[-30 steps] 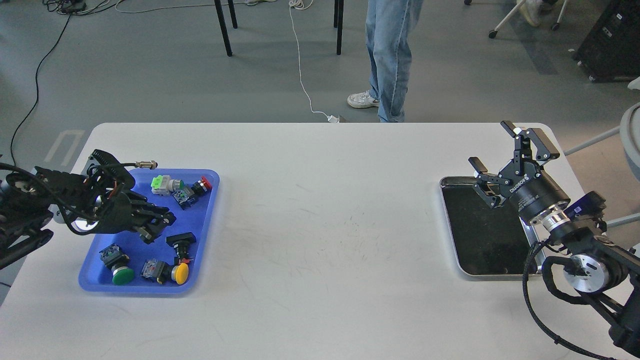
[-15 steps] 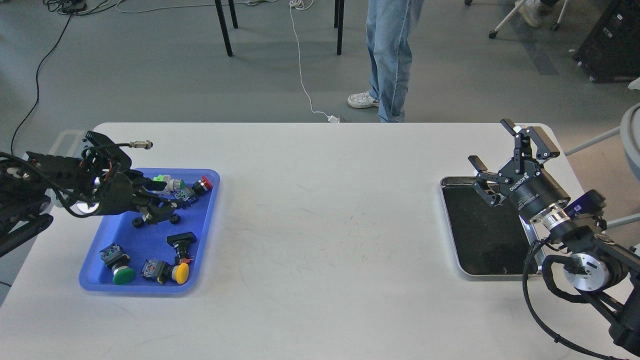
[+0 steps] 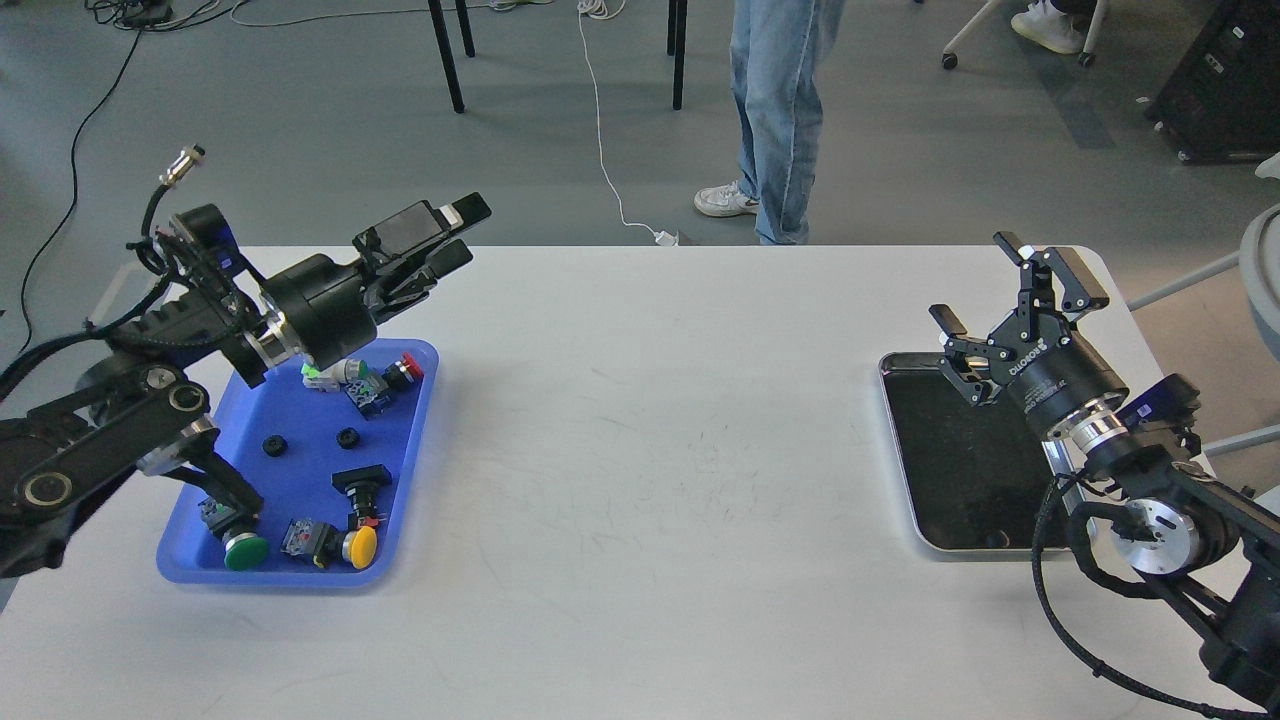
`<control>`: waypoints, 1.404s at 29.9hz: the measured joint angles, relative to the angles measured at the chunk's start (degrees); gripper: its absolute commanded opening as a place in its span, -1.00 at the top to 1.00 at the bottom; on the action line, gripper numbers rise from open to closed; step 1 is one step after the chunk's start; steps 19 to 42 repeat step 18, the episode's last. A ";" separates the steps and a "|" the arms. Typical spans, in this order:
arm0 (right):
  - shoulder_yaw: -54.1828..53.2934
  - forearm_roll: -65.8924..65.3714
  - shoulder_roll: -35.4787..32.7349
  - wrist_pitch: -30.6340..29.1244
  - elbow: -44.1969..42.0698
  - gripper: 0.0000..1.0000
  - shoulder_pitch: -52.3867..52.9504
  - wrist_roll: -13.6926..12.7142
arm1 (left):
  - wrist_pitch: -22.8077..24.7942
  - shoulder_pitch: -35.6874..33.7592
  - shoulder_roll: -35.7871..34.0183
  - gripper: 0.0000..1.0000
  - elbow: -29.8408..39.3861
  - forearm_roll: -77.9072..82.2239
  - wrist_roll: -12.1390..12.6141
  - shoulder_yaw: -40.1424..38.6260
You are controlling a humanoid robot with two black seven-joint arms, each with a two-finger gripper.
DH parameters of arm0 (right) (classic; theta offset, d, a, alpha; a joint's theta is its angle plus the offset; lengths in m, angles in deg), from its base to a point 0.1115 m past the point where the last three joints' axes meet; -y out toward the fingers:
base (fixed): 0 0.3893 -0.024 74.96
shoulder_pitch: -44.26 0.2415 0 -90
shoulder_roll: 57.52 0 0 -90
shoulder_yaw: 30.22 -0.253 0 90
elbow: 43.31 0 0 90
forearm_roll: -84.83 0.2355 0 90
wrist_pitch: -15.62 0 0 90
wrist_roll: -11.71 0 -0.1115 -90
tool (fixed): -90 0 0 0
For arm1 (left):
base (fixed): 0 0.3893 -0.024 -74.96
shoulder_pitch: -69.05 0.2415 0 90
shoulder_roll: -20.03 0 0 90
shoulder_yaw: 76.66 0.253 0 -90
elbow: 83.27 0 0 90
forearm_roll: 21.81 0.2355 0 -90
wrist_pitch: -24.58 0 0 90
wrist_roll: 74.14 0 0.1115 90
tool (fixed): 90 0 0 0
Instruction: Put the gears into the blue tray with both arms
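Two small black gears (image 3: pixel 275 445) (image 3: pixel 348 437) lie loose on the floor of the blue tray (image 3: pixel 300 480) at the table's left. My left gripper (image 3: pixel 455 235) is raised above the tray's far right corner, pointing right, open with nothing between its fingers. My right gripper (image 3: pixel 1005 288) hovers over the far end of the silver-rimmed metal tray (image 3: pixel 900 440) at the right, fingers spread open and empty. No gear shows in either gripper.
Several coloured push-button switches lie in the blue tray: a red one (image 3: pixel 403 370), a green one (image 3: pixel 243 550), a yellow one (image 3: pixel 360 545). A person in jeans (image 3: pixel 780 120) stands beyond the table's far edge. The white table (image 3: pixel 650 450) spans between the trays.
My left gripper was down in the blue tray; it let two gears go onto the tray floor, then rose and swung up and to the right. The right gripper stayed almost still.
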 measured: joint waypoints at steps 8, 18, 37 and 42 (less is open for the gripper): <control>0.30 0.00 0.19 0.68 0.05 -0.97 -0.23 0.00 | 0.69 16.85 12.51 -0.96 -0.64 -2.77 0.94 -21.09; -0.29 0.05 2.11 3.02 0.36 -0.97 -0.19 0.00 | 6.04 21.84 15.77 -0.96 -0.70 -8.82 4.39 -26.92; -0.29 0.05 2.11 3.02 0.36 -0.97 -0.19 0.00 | 6.04 21.84 15.77 -0.96 -0.70 -8.82 4.39 -26.92; -0.29 0.05 2.11 3.02 0.36 -0.97 -0.19 0.00 | 6.04 21.84 15.77 -0.96 -0.70 -8.82 4.39 -26.92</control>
